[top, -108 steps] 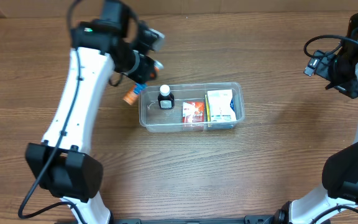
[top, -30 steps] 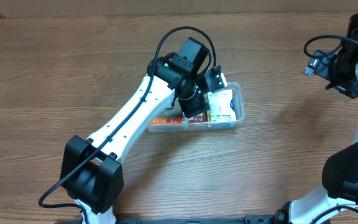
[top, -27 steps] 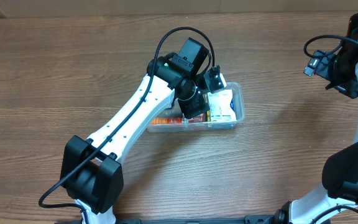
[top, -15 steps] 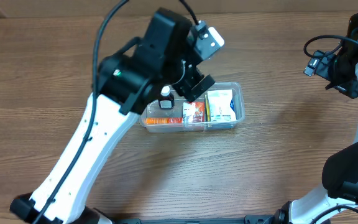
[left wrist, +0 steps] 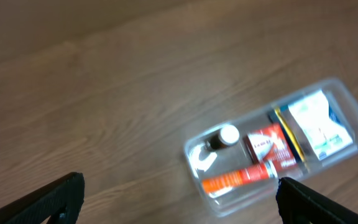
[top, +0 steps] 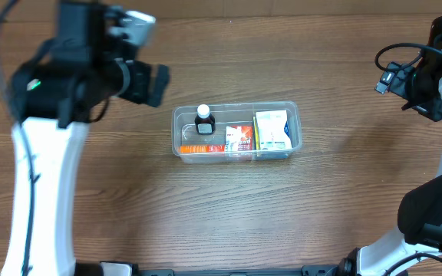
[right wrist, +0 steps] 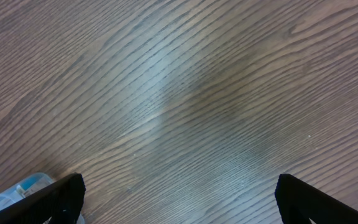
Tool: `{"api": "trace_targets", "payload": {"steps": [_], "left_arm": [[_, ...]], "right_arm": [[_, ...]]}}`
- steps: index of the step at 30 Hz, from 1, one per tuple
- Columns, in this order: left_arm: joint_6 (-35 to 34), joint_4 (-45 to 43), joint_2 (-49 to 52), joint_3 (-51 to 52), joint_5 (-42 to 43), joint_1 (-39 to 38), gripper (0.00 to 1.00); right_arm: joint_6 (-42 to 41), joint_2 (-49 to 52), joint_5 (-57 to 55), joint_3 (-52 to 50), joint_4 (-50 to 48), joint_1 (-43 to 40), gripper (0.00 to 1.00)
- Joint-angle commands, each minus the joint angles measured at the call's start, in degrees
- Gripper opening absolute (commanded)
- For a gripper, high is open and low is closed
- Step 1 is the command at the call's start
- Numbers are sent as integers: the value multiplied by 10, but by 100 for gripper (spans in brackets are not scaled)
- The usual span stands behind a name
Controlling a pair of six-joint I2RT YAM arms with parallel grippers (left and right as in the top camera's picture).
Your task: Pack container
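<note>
Overhead reckoning, 12 o'clock at the far edge of the table (top: pixel 229 215).

- The container (top: pixel 236 132) sits at mid-table, long side running 9 to 3 o'clock.
- Inside it: a dark bottle (top: pixel 203 119) with a white cap at the 10 o'clock corner, and an orange tube (top: pixel 201 148) lying along the 7 o'clock edge. A red box (top: pixel 239 139) is in the middle and a white-and-blue box (top: pixel 272 129) at the 3 o'clock end.
- Left gripper (left wrist: pixel 179 186): fingers spread wide, nothing between them. It hangs high, at about 10 o'clock from the container and well apart from it.
- Right gripper (right wrist: pixel 178 186): also spread and empty, over bare wood out toward 3 o'clock.

Step in hand, as I judge it: between placements, or the packing is done. No loose item shows in any view.

The next move calls for finding a remaining item, if any. A free slot remains beside the bottle.
</note>
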State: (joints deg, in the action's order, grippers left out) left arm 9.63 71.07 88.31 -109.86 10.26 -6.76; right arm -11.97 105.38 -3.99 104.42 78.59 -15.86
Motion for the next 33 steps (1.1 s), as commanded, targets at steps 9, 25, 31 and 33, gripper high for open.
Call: {"api": "trace_targets", "payload": {"steps": [9,25,31,33], "left_arm": [[5,-413,-342,518,59,72,100],[-45,-792,-659,1042,59,72,100],[-45,-825,-702,1096,60,72,100],[-41,-814,-709,1096,59,72,100]], "right_arm": [[0,-19,-4,14,-3,0,100],[0,-19,-4,14,-3,0,100],[0,-19,-4,14,-3,0,100],[0,-19,-4,14,-3,0,100]]}}
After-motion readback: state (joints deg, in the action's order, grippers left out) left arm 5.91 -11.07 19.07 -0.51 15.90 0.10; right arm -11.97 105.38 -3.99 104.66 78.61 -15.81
